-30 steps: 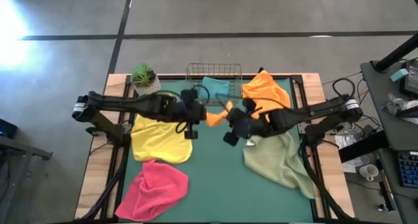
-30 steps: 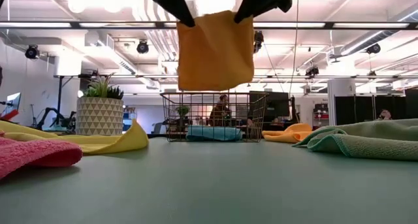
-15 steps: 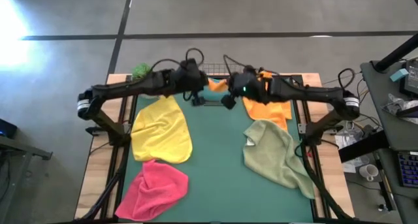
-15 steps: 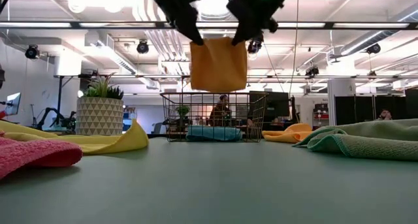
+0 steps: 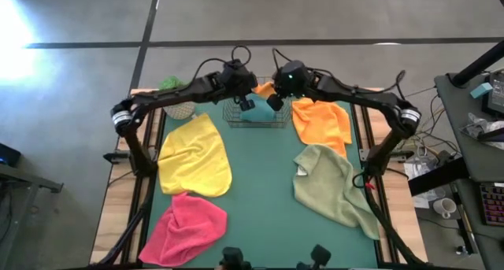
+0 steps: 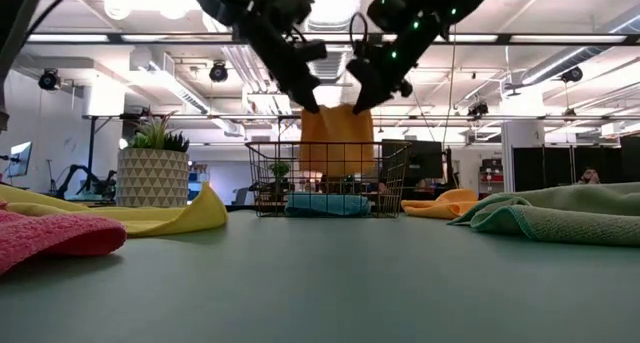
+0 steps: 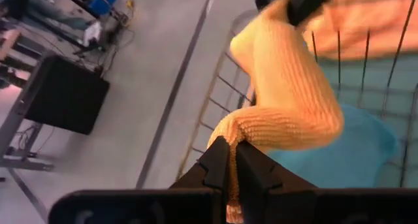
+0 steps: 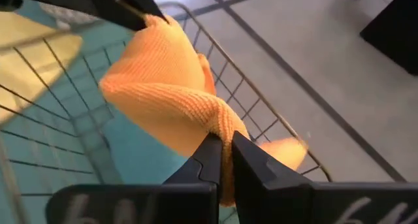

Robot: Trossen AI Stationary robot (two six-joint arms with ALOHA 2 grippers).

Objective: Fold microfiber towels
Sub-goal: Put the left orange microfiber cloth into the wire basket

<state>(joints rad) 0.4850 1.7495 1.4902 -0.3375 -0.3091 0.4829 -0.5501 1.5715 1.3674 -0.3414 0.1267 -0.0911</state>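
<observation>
Two hands — left hand (image 6: 312, 105), right hand (image 6: 357, 105) — each pinched on folded orange towel (image 6: 336, 135) corners, above wire basket (image 6: 265, 183).

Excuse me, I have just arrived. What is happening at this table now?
The left gripper and right gripper are both shut on a folded orange microfiber towel, holding it between them over the wire mesh basket, where a teal towel already lies. Yellow, pink, sage green and another orange towel lie unfolded on the table.

We see a green-topped table (image 5: 264, 191) carrying yellow (image 5: 194, 156), pink (image 5: 185, 219), orange (image 5: 321, 122) and sage (image 5: 335, 183) microfiber towels, a wire mesh basket (image 5: 253, 112) and a potted plant (image 5: 175, 97) along its far edge.
</observation>
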